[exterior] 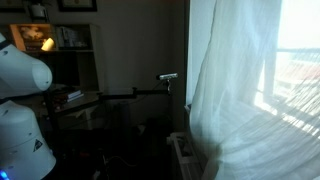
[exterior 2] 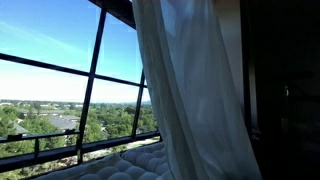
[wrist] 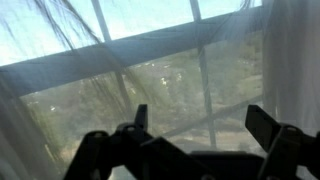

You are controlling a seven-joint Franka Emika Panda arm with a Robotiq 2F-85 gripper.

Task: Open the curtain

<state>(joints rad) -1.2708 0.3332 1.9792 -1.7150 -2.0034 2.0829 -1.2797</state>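
Fingers (wrist: pixel 140 118) apart, holding nothing, facing the window (wrist: pixel 170 80); curtain (wrist: pixel 292 50) hangs along the window's side, so if you close off-line you may pinch only a slippery sheer fold and lose it.

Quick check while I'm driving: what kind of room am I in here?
Probably a high-up home room, a bedroom or lounge: a sheer curtain hangs at a tall window over treetops, a tufted cushion lies below it, and shelves stand nearby.
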